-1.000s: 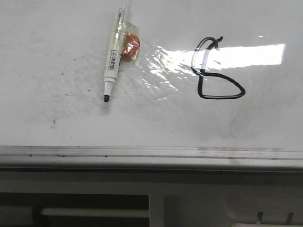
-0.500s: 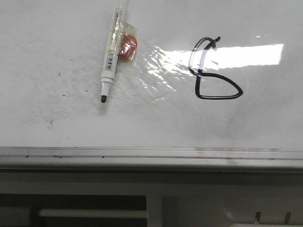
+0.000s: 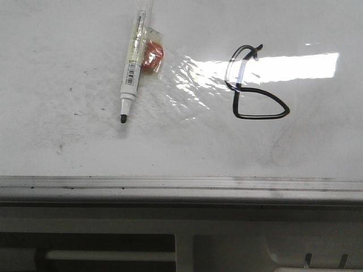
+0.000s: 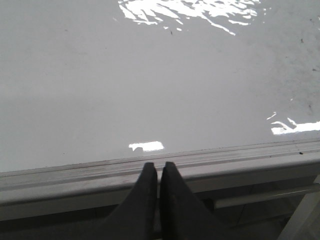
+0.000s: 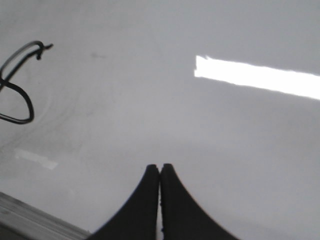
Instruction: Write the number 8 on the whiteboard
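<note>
The number 8 (image 3: 258, 93) is drawn in thin black line on the whiteboard (image 3: 187, 153), right of centre in the front view, with a small upper loop over a wider lower loop. Part of it shows in the right wrist view (image 5: 17, 85). A white marker (image 3: 132, 68) lies uncapped on the board at the upper left, tip toward the near edge, with an orange piece in clear wrap beside it. My left gripper (image 4: 159, 165) is shut and empty over the board's edge rail (image 4: 225, 160). My right gripper (image 5: 159, 167) is shut and empty above bare board (image 5: 200, 125). Neither gripper shows in the front view.
The silver-grey edge rail (image 3: 181, 184) runs along the board's near side. Below it is a white frame with a bar (image 3: 108, 255). Bright glare patches (image 3: 295, 65) lie across the board near the figure.
The whole front view has shifted slightly; the marker and the figure sit a little further left than earlier. Nothing on the board has moved relative to it.
</note>
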Controlling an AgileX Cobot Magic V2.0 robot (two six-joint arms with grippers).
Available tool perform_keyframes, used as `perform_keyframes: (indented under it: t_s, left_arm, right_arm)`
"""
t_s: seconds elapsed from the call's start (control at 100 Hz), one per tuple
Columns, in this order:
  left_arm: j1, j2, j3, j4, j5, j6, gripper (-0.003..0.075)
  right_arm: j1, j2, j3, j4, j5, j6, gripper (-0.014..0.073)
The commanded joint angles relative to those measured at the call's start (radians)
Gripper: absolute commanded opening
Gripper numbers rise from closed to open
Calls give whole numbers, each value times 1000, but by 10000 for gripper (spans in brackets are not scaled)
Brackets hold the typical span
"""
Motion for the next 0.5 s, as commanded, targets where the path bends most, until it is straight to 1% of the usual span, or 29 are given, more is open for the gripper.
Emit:
perform_keyframes:
  t_s: [0.0, 0.32, 0.49]
  left_arm:
    - [3, 8, 41, -5, -55, -12, -20]
    - [3, 8, 41, -5, -55, -12, -20]
    - [3, 8, 41, -5, -55, -12, -20]
  right_arm:
    - [-30, -23, 10, 5, 20, -10, -43]
    - [-174, -114, 10, 5, 297, -10, -43]
    - [-199, -142, 10, 5, 284, -10, -43]
